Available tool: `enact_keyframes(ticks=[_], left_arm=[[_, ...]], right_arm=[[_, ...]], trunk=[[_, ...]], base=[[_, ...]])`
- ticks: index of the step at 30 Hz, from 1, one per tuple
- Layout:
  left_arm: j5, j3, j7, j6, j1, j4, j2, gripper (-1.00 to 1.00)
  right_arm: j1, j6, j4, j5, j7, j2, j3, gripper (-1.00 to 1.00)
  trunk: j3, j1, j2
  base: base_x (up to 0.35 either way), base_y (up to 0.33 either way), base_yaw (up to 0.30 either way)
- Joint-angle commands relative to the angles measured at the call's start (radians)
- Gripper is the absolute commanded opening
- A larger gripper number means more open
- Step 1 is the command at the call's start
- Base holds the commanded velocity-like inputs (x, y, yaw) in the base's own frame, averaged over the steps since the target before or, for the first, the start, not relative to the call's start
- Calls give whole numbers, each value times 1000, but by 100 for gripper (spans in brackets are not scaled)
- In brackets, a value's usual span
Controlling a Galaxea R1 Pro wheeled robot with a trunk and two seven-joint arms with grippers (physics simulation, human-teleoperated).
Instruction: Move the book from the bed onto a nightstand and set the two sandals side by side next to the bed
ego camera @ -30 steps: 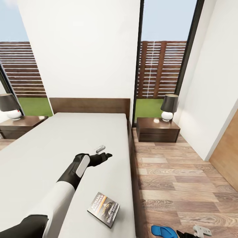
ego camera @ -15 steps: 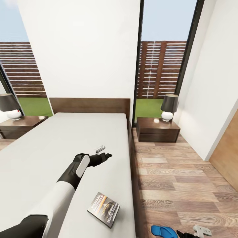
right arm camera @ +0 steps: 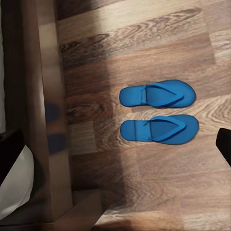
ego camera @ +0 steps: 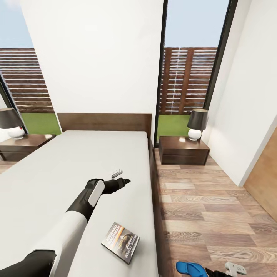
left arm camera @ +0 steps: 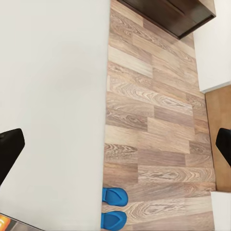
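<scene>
The left gripper [ego camera: 122, 176] is held open and empty over the bed [ego camera: 46, 181], beyond the book [ego camera: 120, 242]. If lowered there, the book would be missed. Both sandals [right arm camera: 159, 113] lie paired beside the bed; the right gripper [ego camera: 232, 268] is open and empty

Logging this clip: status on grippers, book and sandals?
Left gripper open over the bed, empty. Right gripper open, empty. Book flat on mattress, untouched. Sandals side by side on floor beside bed frame.
</scene>
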Motion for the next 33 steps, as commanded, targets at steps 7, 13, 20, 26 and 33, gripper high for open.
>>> enact_keyframes(ticks=[7, 13, 20, 26, 33], left_arm=[[0, 2, -3, 5, -1, -1, 0, 100], [0, 2, -4, 5, -1, -1, -1, 100], [0, 2, -4, 5, -1, -1, -1, 100], [0, 2, -4, 5, -1, -1, -1, 100], [1, 2, -4, 5, -1, -1, -1, 100]], right_arm=[[-2, -6, 4, -9, 7, 0, 8, 100], [-2, -6, 4, -8, 7, 0, 8, 100], [-2, -6, 4, -8, 7, 0, 8, 100], [-2, -6, 4, -8, 7, 0, 9, 100], [-2, -6, 4, -8, 7, 0, 8, 100]], trunk=[[-7, 8, -15], [-10, 8, -15], [-21, 8, -15], [-31, 8, -15], [-42, 8, -15]], base=[[0, 0, 0], [0, 0, 0], [0, 0, 0], [0, 0, 0], [0, 0, 0]])
